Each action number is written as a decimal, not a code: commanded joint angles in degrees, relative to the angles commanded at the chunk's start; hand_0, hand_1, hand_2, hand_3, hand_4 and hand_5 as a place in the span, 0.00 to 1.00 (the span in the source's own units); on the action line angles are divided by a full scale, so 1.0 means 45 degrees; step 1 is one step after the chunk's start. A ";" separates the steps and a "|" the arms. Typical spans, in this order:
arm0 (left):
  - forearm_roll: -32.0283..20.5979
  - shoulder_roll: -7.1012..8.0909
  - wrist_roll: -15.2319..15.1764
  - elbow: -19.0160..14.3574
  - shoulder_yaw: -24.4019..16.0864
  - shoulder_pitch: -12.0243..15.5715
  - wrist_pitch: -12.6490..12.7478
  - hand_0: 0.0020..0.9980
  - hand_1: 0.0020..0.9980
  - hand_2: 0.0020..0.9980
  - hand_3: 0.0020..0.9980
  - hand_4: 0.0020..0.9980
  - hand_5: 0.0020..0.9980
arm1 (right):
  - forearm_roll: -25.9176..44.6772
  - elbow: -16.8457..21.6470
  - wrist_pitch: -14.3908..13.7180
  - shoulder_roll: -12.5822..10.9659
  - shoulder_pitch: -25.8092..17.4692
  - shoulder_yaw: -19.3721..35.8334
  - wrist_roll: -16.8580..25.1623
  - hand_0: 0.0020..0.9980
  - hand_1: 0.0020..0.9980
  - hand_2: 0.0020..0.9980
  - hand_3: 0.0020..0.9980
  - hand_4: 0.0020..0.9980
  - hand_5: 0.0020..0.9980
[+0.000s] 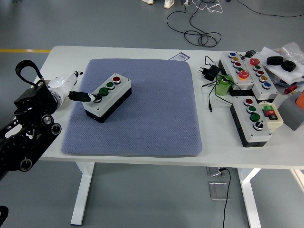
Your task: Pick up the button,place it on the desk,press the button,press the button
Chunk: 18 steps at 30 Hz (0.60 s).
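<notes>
1. Head view, landmark: a blue-grey mat (142, 114) is lying across the middle of the white table (57, 57).
2. Button box (108, 97): grey lid, black base, sitting on the mat's left part, turned diagonally. It is carrying four buttons in a row: red toward the mat's far side, two green in the middle, and a partly hidden one nearest the mat's left edge.
3. Left hand (71, 88): reaching in over the mat's left edge from the black left arm (28, 123). One dark finger (83, 96) is extending out straight, its tip touching the partly hidden button; how the other fingers are lying cannot be told. The hand is grasping nothing.
4. Right hand: not showing.
5. Off the mat's right edge, two more button boxes (249, 71) are lying side by side toward the far corner, and another (254, 121) is sitting nearer.
6. Between these and the mat, a green roll (223, 87), a black plug (209, 71) and cable are lying.
</notes>
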 joint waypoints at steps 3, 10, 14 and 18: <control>-0.0142 -0.0118 0.0036 0.0118 0.0017 -0.0075 0.0016 0.98 1.00 1.00 1.00 1.00 0.62 | -0.0006 0.0000 -0.0004 0.0003 -0.0005 -0.0003 -0.0003 0.64 0.51 0.55 0.59 0.24 0.34; -0.1176 -0.0312 -0.0007 -0.0083 -0.0086 -0.0174 -0.0270 0.98 1.00 1.00 1.00 1.00 0.64 | 0.0002 0.0000 -0.0006 0.0001 -0.0006 -0.0036 -0.0002 0.64 0.51 0.55 0.59 0.24 0.34; -0.1507 -0.0265 -0.0052 -0.0239 -0.0155 -0.0243 -0.0385 0.98 1.00 1.00 1.00 1.00 0.64 | 0.0002 0.0000 0.0003 -0.0004 -0.0012 -0.0019 0.0006 0.64 0.51 0.55 0.59 0.24 0.34; -0.1693 -0.0346 0.0026 -0.0181 0.0024 -0.0367 -0.0406 0.97 1.00 1.00 1.00 1.00 0.66 | -0.0033 0.0000 0.0009 -0.0006 -0.0015 -0.0019 -0.0004 0.64 0.51 0.55 0.59 0.24 0.34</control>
